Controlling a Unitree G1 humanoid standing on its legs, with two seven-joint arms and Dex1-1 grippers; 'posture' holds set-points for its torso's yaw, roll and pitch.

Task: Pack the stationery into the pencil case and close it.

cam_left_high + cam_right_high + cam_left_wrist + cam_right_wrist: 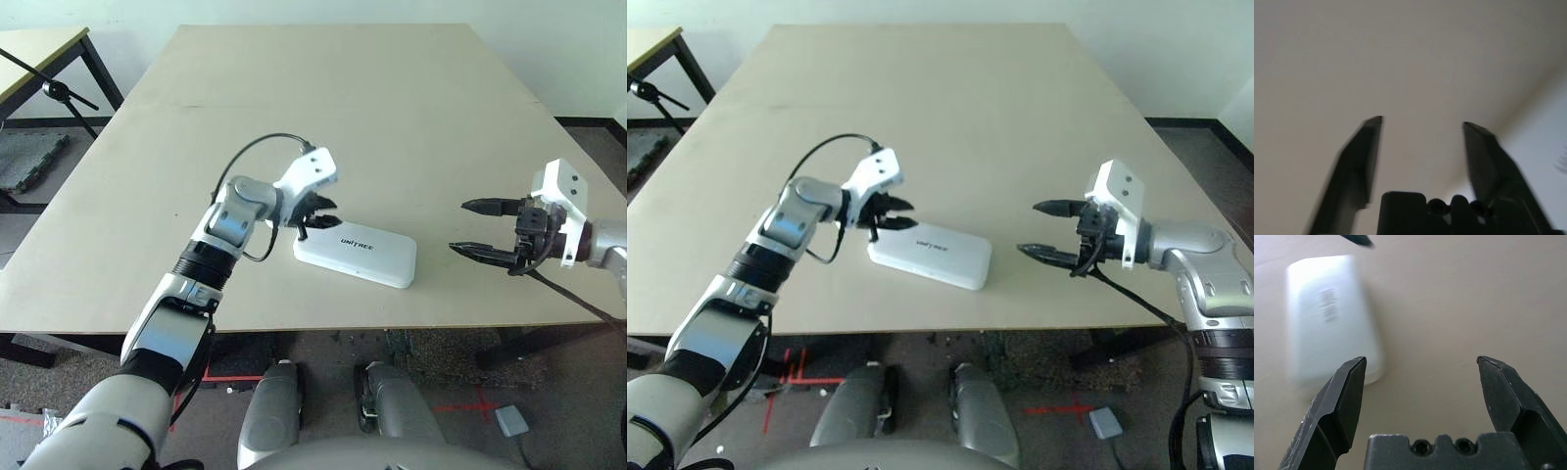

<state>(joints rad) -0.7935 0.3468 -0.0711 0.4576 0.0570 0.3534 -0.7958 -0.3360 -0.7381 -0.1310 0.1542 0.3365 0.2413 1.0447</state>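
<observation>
Your case (355,254) lies flat on the table (392,108) near the front edge, a little left of centre, and its lid is down: you can read the dark lettering on top and no stripes from the inside show. No highlighter, marker or clip lies loose on the tabletop, so my read is that the stationery is already inside, though with the lid shut you can't confirm that.

Your left gripper (318,211) sits right at the case's far-left corner, fingers parted with nothing between them; whether the tips actually touch the case I can't tell from the head camera. In the left wrist view those fingers (1359,156) stand apart over bare table with the case's pale edge off to one side.

Your right gripper (1050,231) hangs well off to the right of the case, spread wide and empty. Its wrist view shows the case (1332,316) ahead and to one side of its fingers (1344,396).

So you look close to done. What's left, by my judgement, is only making sure the lid is fully latched, since a snapped catch can't be told from here.
</observation>
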